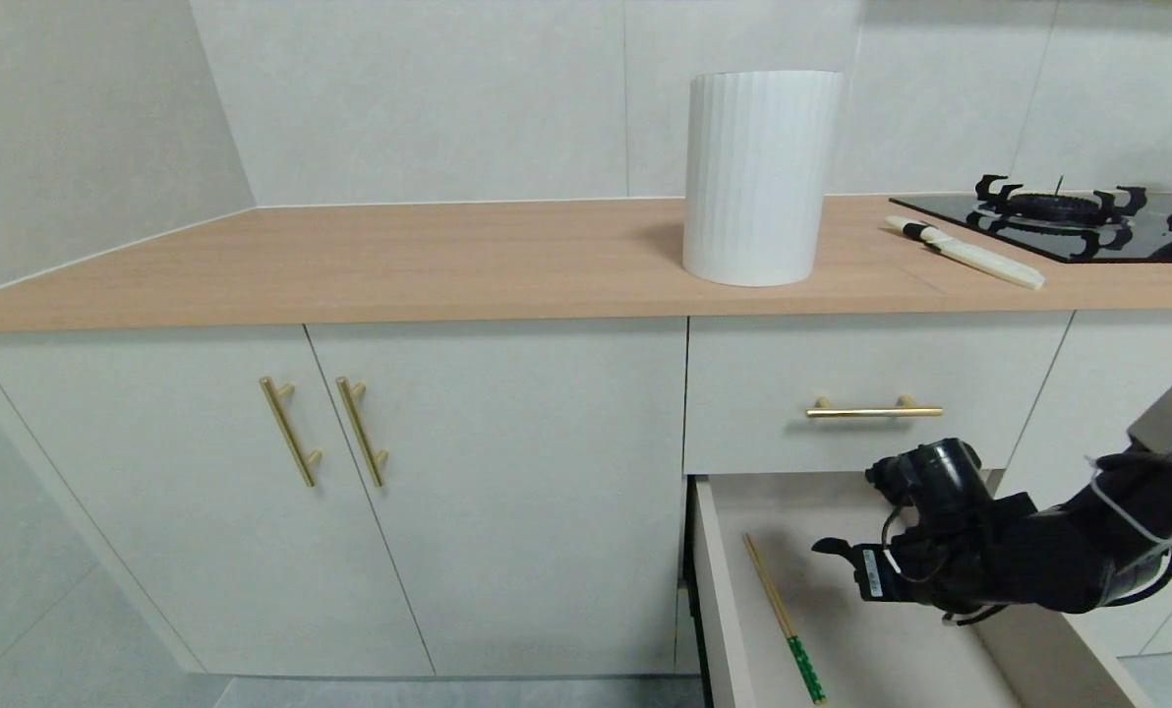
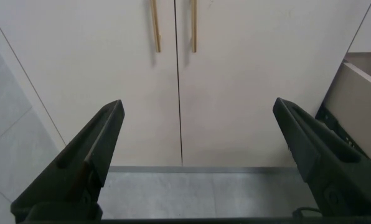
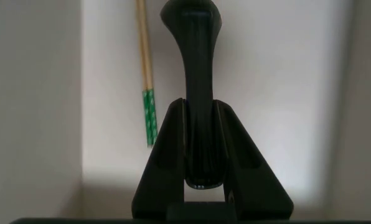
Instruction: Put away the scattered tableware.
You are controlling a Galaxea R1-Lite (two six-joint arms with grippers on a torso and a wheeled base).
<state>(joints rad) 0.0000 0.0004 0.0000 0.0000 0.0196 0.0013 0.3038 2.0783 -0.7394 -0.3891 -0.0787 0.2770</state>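
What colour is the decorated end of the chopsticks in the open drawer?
Green, on the chopsticks; clearest in right wrist view.

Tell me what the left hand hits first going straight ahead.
Probably the closed cabinet doors, low near their centre seam. Nothing nearer shows ahead of the left hand; depth is unclear.

A long wooden countertop (image 1: pixel 399 261) runs along the tiled wall above pale cabinets. A tall white ribbed canister (image 1: pixel 758 177) stands upright on it, right of the middle and towards the near edge. At the right end a black cooktop (image 1: pixel 1058 244) is set into the top. A cream-coloured knife (image 1: pixel 969 254) lies flat at an angle between the canister and the cooktop, just beside the cooktop's near left corner.

Below the counter on the right, a drawer (image 1: pixel 719 580) stands pulled out. A pair of bamboo chopsticks (image 1: pixel 783 615) lies on its pale bottom, close to the left wall, green ends nearest.
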